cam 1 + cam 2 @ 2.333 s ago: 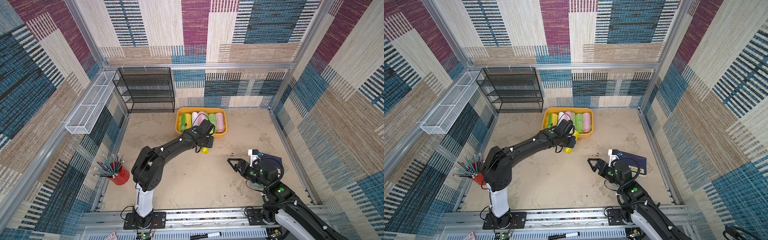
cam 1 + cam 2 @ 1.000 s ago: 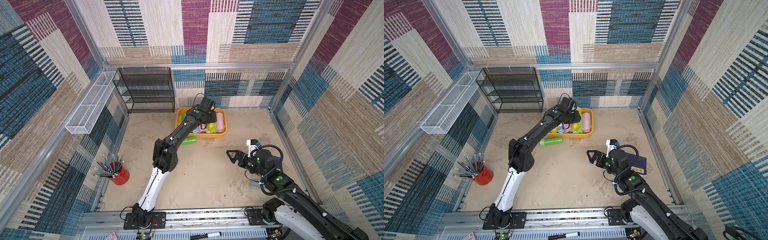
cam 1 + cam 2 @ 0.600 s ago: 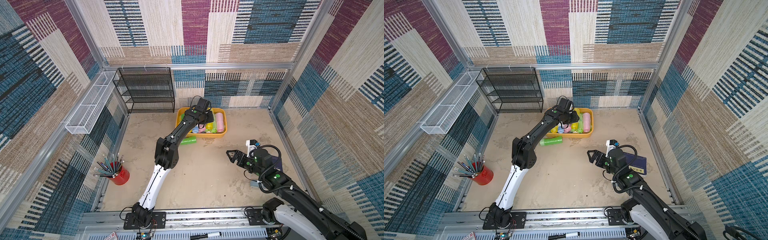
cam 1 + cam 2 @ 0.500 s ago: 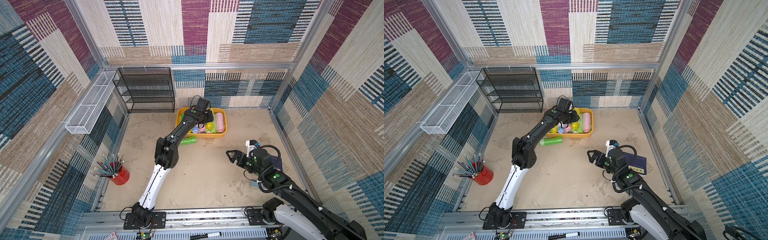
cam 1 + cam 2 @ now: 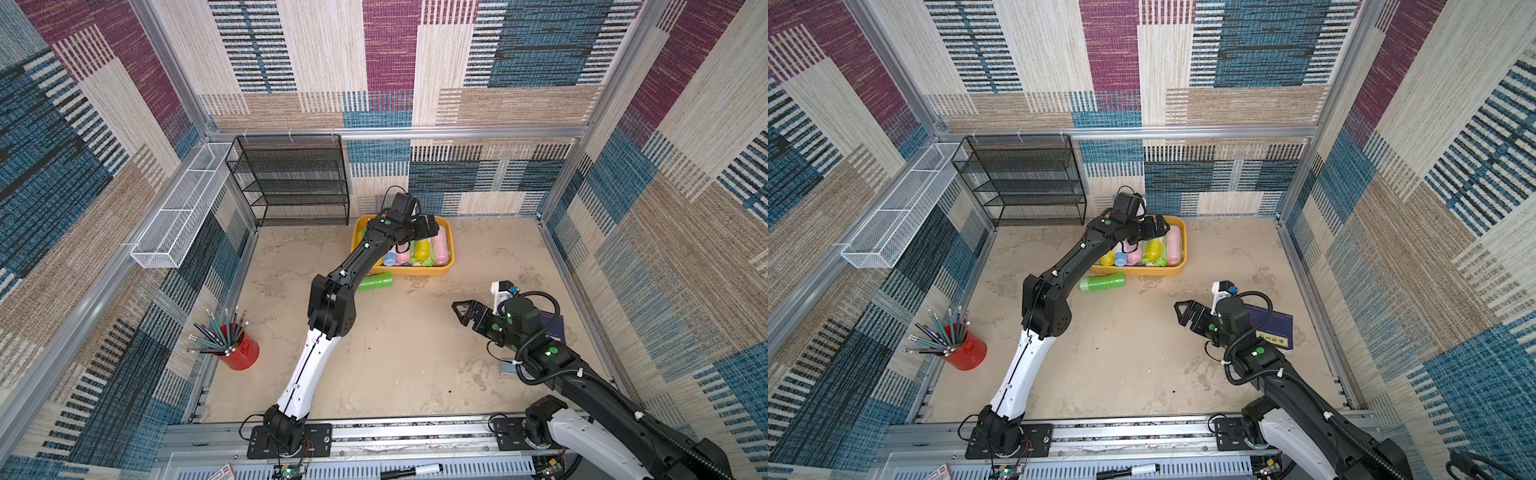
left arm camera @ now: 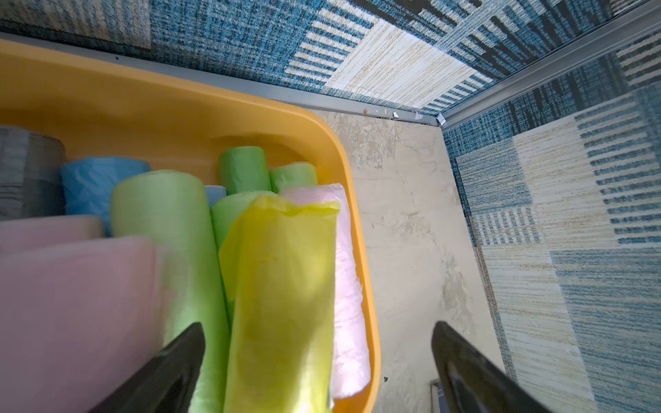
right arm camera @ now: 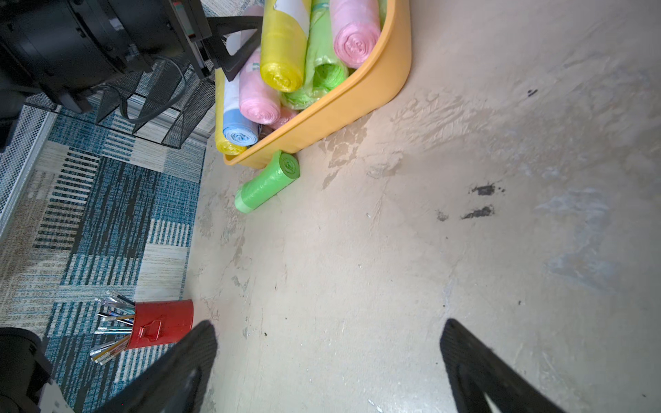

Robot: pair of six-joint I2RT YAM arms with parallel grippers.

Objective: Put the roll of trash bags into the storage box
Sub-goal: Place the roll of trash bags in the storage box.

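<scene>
The orange-yellow storage box (image 5: 447, 269) (image 5: 1177, 272) stands at the back of the table, holding several pink, green, blue and yellow rolls. A yellow roll of trash bags (image 5: 422, 248) (image 6: 282, 286) (image 7: 284, 46) lies on top of that pile. My left gripper (image 5: 428, 226) (image 5: 1156, 226) (image 6: 318, 332) hovers open just above it, its fingers apart from the roll. A green roll (image 5: 376, 281) (image 7: 266, 182) lies on the table against the box's front wall. Far from the box, my right gripper (image 5: 463, 309) (image 7: 327, 332) stands open and holds nothing over bare table.
A black mesh shelf rack (image 5: 291, 183) stands left of the box at the back wall. A white wire basket (image 5: 178, 208) hangs on the left wall. A red cup of pencils (image 5: 243, 351) is at front left, and a blue book (image 5: 1271, 326) lies under the right arm.
My left gripper carried the yellow roll from the table to over the box, then opened and let it go onto the pile. The right arm shifted only slightly.
</scene>
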